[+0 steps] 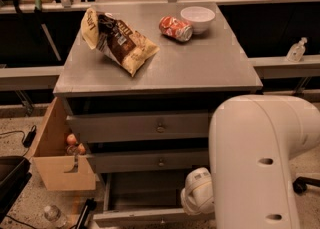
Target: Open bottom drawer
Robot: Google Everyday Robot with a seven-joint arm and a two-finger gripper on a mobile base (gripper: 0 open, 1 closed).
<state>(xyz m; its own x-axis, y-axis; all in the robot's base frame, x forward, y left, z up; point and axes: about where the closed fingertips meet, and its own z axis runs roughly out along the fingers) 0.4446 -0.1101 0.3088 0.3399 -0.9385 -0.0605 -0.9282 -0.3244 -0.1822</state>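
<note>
Drawer fronts stack three high under a grey, brushed-metal cabinet top (200, 68). The bottom drawer (140, 217) is the lowest and stands pulled out toward me. Its narrow front panel runs left to right along the frame's lower edge, and its shallow grey tray lies exposed behind it. Above it, the middle drawer (150, 162) and top drawer (145, 127) sit pushed in, each with a small round knob.

A bulky, smooth white arm (265, 163) fills the lower right. The gripper (197, 198) hangs low over the tray's right end, mostly in view beside the arm; whether it is apart or together I cannot tell.

On the top lie a crinkled chip bag (120, 40), a red can (176, 28) on its side and a white bowl (197, 18). A tan cardboard box (55, 168) hangs at the cabinet's left side above a speckled floor (20, 123).
</note>
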